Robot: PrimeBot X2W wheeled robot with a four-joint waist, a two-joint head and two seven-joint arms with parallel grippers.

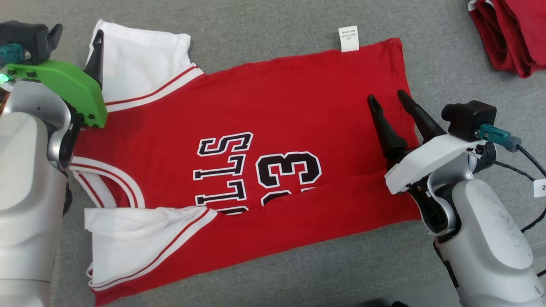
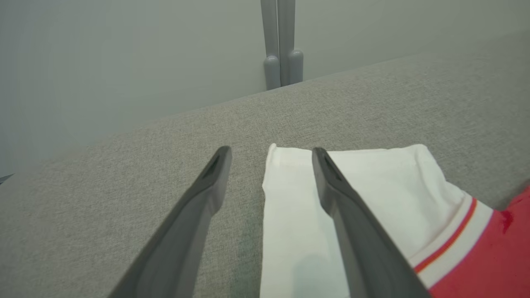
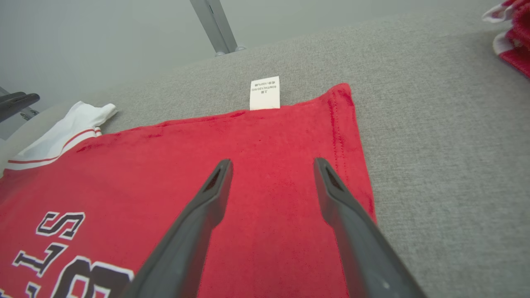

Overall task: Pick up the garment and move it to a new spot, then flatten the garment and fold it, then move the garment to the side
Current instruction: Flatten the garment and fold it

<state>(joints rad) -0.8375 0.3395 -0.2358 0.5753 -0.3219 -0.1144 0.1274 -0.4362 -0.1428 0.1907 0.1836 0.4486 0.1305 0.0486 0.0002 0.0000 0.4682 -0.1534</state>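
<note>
The garment [image 1: 273,128] is a red jersey with white sleeves and red-striped trim. It lies spread sideways on the grey fabric-covered desk [image 1: 256,25], sleeves toward the robot's left and hem toward its right. Black, white-edged print runs across its chest: the number "33" and letters ending "LLS". The near part of both is hidden under a fold along the garment's near side. A white care label [image 1: 348,38] sticks out past the far edge, its print too small to read.

The right end effector [image 1: 387,96] hangs over the hem end, just inside the right edge, fingers spread wide and holding nothing. The left end effector [image 1: 78,34] is also spread wide and empty at the far sleeve. One finger is over the white cloth, the other over bare desk.

More folded red clothing [image 1: 512,34] lies well apart at the far right corner.
</note>
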